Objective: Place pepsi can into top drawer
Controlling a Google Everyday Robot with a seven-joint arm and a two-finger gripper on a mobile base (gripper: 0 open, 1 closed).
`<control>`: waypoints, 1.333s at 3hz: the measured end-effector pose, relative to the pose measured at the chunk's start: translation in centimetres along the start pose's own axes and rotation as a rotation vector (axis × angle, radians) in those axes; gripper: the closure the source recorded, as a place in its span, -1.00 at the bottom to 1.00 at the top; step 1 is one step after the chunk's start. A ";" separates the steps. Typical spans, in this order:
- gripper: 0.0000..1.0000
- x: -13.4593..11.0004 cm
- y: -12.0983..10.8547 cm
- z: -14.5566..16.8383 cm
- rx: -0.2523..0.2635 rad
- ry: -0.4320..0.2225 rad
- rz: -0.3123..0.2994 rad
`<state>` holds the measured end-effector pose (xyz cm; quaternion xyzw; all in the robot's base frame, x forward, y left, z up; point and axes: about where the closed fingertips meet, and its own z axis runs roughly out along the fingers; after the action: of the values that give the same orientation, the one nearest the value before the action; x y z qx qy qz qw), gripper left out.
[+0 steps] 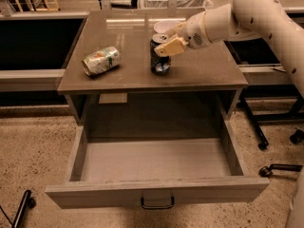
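The pepsi can point(160, 61), dark blue with a silver top, stands upright on the table top point(199, 70), right of centre. My gripper point(165, 42) reaches in from the right and is closing around the can's upper part. One tan finger point(172, 45) lies across its front; the other is behind it. The top drawer point(156, 191) is pulled fully open below the table top. Its pale grey floor is bare and a dark handle point(157, 204) sits on its front.
A pale silver-green can point(100, 60) lies on its side on the left of the table top. A white bowl point(165, 25) sits just behind the pepsi can. Chair legs and casters point(278, 167) stand on the floor at right.
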<state>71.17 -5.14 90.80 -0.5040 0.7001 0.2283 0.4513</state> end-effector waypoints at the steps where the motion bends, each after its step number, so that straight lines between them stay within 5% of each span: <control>1: 0.77 0.0 0.0 0.0 0.000 0.000 0.000; 2: 1.00 -1.1 0.8 0.2 -0.048 -0.075 -0.037; 3: 1.00 -4.1 5.2 0.5 -0.173 -0.120 -0.148; 4: 1.00 -6.2 10.9 -0.8 -0.269 -0.096 -0.230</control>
<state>61.49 1.58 95.09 -0.6250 0.5788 0.2905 0.4359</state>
